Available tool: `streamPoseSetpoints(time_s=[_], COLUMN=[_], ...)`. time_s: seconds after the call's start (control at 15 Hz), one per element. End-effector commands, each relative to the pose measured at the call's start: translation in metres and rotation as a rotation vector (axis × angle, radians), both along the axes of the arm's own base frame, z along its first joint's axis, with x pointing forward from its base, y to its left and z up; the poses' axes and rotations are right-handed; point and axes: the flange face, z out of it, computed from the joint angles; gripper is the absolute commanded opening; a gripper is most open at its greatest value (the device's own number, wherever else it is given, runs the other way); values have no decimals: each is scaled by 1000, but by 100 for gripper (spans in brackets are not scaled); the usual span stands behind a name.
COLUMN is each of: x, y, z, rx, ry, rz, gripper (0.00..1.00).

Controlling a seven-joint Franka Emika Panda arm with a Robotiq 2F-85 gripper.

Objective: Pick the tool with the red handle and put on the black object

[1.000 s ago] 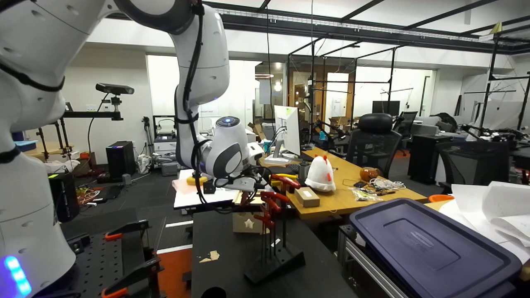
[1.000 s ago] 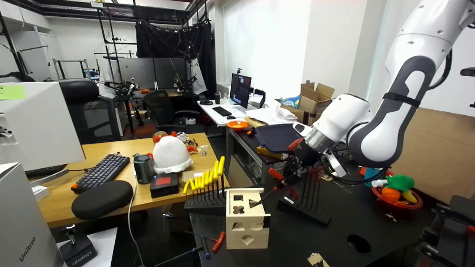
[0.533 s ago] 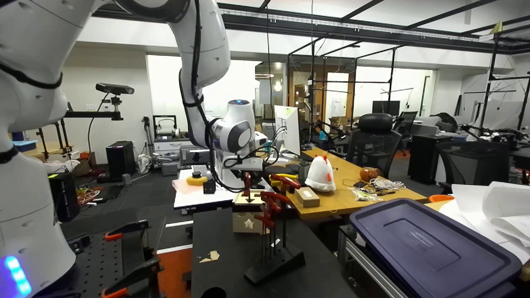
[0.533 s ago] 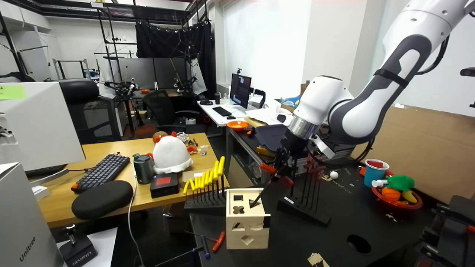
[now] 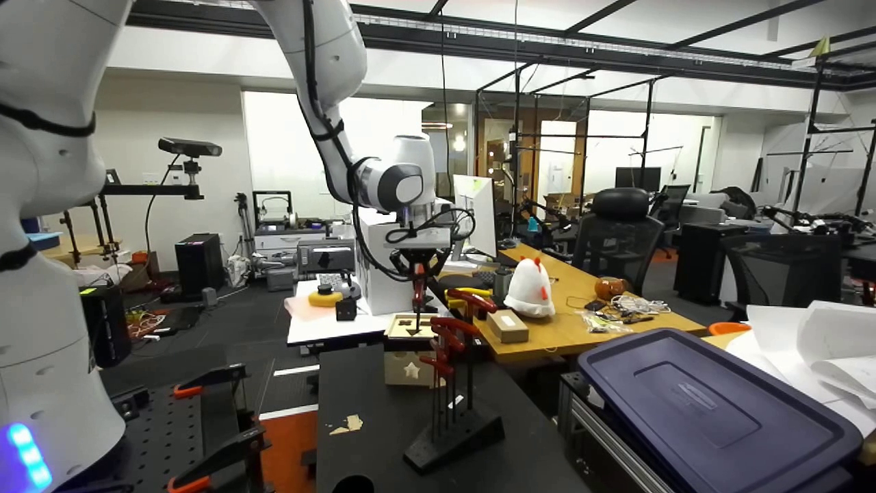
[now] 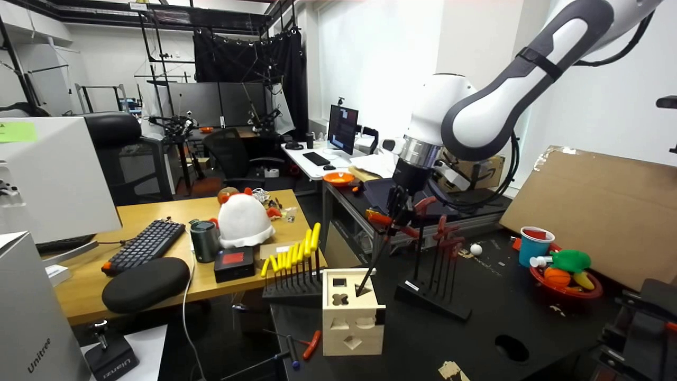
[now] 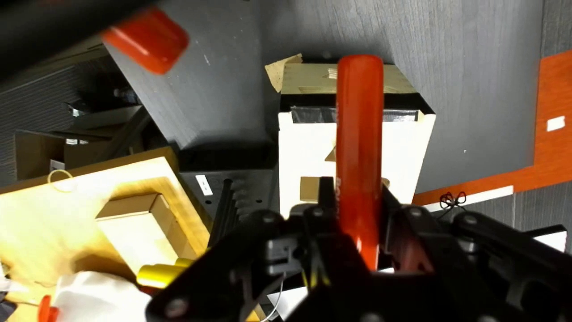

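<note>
The black fingers (image 7: 327, 194) of the gripper (image 7: 360, 199) pinch a glossy red-handled T-shaped hex key (image 7: 359, 134) by its handle, one finger on either side. That handle is above the pale wooden shape-sorter box (image 6: 351, 313), and the key's long dark shaft (image 6: 373, 263) slants down in an exterior view; in both exterior views the shaft's lower end shows against the box's lid, at the triangular hole, though whether it touches the wood or dips inside cannot be told. Just beside the box stands a black sloped rack (image 6: 293, 298) of yellow-handled hex keys (image 6: 316, 236). To the box's right in an exterior view, near but apart from it, a black wedge-shaped stand (image 6: 433, 302) holds red-handled hex keys (image 6: 451, 242) upright. To the box's left there, a loose hex key with an orange-red handle (image 6: 312, 345) lies near it. Under the box is a black table (image 6: 423, 344), where a white ball (image 6: 476, 249), a blue cup with a white rim (image 6: 533, 250) and a red bowl (image 6: 593, 292) of toys sit well apart from the box, past the wedge-shaped stand.
</note>
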Motion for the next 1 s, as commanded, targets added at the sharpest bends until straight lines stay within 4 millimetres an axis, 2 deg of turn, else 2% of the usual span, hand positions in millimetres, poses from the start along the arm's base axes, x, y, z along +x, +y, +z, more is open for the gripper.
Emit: streamPoseSetpoints(time_s=[0.0,0.33,0.93], x=[5,9,9], y=[0,-1,-2], z=[44,76,113], rx=[-80,-168,-217], ry=[-12,-15,-48], rz=[20,24,17], gripper=[6,6,6])
